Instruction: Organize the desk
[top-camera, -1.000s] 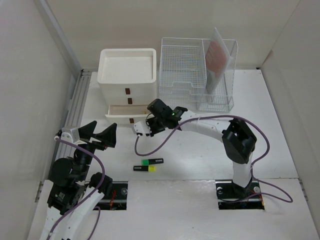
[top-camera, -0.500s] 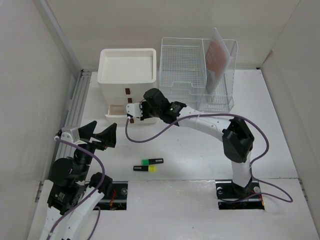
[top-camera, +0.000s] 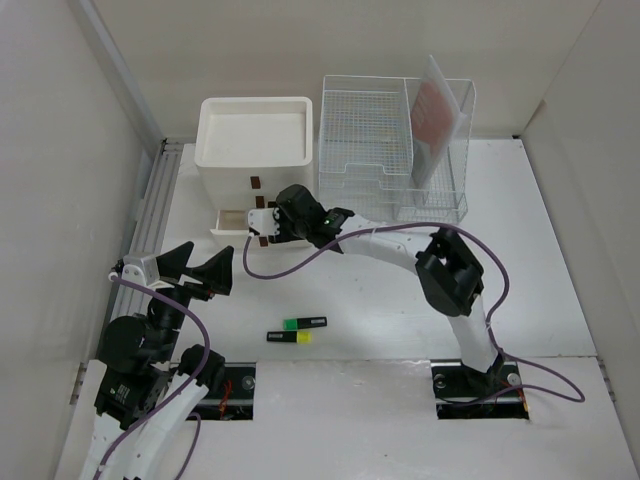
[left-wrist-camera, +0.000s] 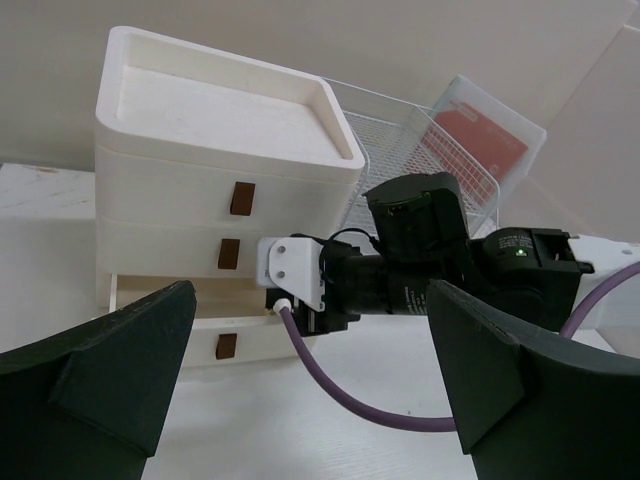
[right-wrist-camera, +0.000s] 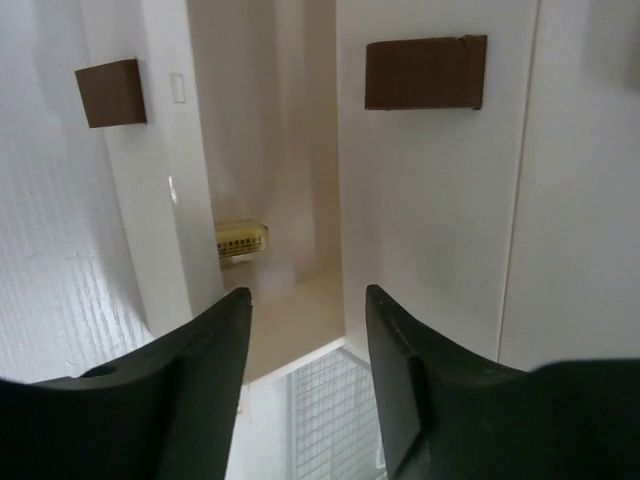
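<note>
My right gripper (top-camera: 262, 222) sits at the mouth of the pulled-out bottom drawer (top-camera: 230, 222) of the white 3-drawer box (top-camera: 255, 150), at the far left of the desk (top-camera: 380, 300), which spreads under both arms. In the wrist view its fingers are spread with nothing between them. A small cream item (right-wrist-camera: 241, 240) lies deep in the drawer; I can't tell what it is.

My main worry is the tight fit. If I pull back at an angle, a finger could hook the drawer wall or the front above it and drag the box, which looks light. A crooked push could jam the drawer instead of closing it.

The purple cable (top-camera: 290, 262) loops low beside the drawer and could snag its corner.

My left gripper (top-camera: 197, 265) hovers fully open and empty near the front left. The 2 highlighters, green (top-camera: 305, 323) and yellow (top-camera: 290, 337), lie between the arms, so reaching with both at once risks a clash.
</note>
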